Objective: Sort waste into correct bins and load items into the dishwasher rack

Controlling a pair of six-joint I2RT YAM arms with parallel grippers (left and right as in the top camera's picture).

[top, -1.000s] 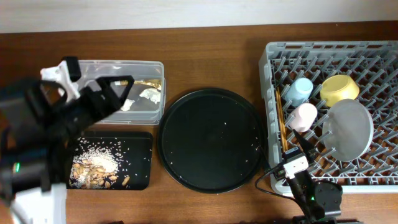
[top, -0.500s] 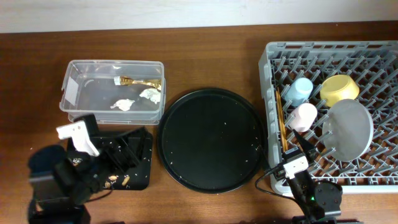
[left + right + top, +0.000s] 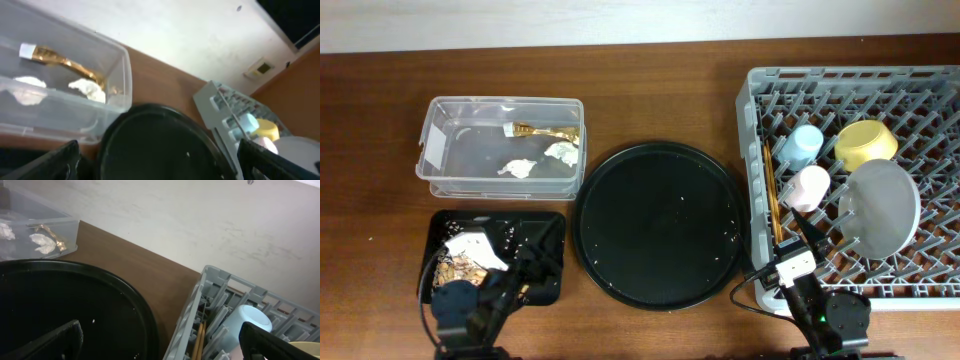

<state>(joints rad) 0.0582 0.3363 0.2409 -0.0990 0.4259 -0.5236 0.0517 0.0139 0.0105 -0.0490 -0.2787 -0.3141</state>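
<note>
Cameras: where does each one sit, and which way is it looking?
Overhead: above the table, looking straight down; left arm and right arm show at bottom.
Left wrist: low by the left pincer, facing the clear tub; its fingers fill the lower corners.
Right wrist: low by the right pincer, facing the rack; fingers likewise.
Shared: both wrist views show the round tray.

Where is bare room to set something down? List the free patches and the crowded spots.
Free: the round black tray, nearly bare; the table strip between clear tub and rack. Crowded: the rack's middle, holding blue cup, pink cup, yellow bowl and plate; the black rectangular tray, left arm over it.
</note>
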